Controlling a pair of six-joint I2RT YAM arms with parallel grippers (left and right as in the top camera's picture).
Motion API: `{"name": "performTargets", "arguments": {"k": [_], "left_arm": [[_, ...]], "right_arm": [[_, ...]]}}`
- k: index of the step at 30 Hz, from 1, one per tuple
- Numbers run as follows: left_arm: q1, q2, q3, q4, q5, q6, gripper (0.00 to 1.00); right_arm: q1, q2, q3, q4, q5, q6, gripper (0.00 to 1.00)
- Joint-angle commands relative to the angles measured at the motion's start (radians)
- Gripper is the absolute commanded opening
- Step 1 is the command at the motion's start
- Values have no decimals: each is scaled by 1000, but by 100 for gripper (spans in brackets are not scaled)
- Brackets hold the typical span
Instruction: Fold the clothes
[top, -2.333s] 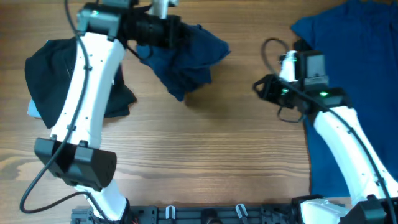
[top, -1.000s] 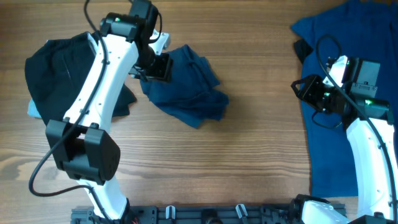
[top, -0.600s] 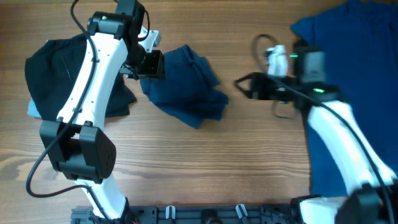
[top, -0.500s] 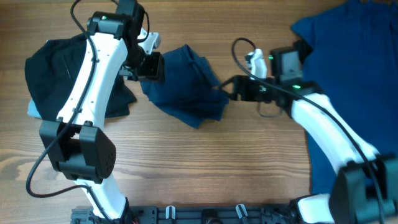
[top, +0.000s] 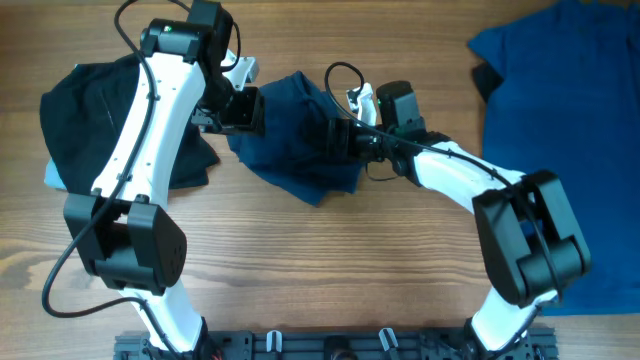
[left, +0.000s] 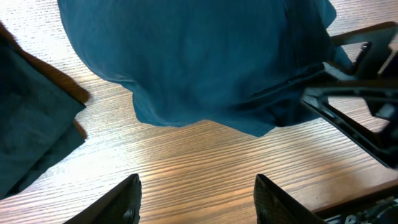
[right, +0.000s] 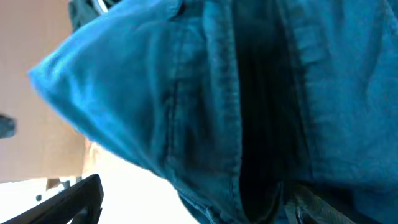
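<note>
Crumpled blue garment (top: 295, 150) near far edge. Left gripper (left: 198, 198) spread, empty, just beside it. Right gripper (top: 335, 135) spread, nosed into folds, likely seeking a hem.

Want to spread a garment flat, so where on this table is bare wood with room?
Widest: the wooden table's front strip, below the crumpled dark blue garment, between the arms. Smaller: the top edge between that garment and the flat blue cloth. Crowded: the left gripper, right gripper and black garment hem the crumpled one.
</note>
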Motion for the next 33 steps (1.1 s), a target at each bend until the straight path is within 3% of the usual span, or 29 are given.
{"name": "performTargets", "arguments": {"k": [1, 3, 4, 5, 6, 8, 15, 20, 22, 26, 33], "left_arm": [[-2, -30, -5, -3, 17, 11, 58], [-2, -30, -5, -3, 17, 11, 58], [-2, -30, -5, -4, 16, 11, 59], [-2, -30, -5, -5, 16, 11, 59], [-2, -30, -5, -7, 16, 12, 59], [1, -30, -5, -16, 12, 12, 59], [36, -30, -5, -18, 1, 12, 62], [43, -29, -6, 13, 3, 11, 77], [43, -27, -6, 19, 45, 12, 80], [27, -27, -6, 19, 168, 103, 80], [-32, -27, -6, 21, 167, 146, 79]], "right_arm": [[25, 64, 3, 27, 24, 47, 92], [42, 86, 3, 72, 19, 47, 82], [53, 93, 3, 105, 13, 46, 63], [57, 93, 3, 137, -16, 34, 36], [57, 90, 3, 166, -62, 9, 18], [40, 58, 3, 149, -93, 5, 4], [-98, -266, 3, -253, -35, -193, 4], [-122, -364, 3, -592, 236, -267, 4], [-122, -364, 3, -647, 260, -285, 4], [-122, -367, 6, -572, 241, -299, 4], [-122, -366, 9, -215, 87, -192, 4]]}}
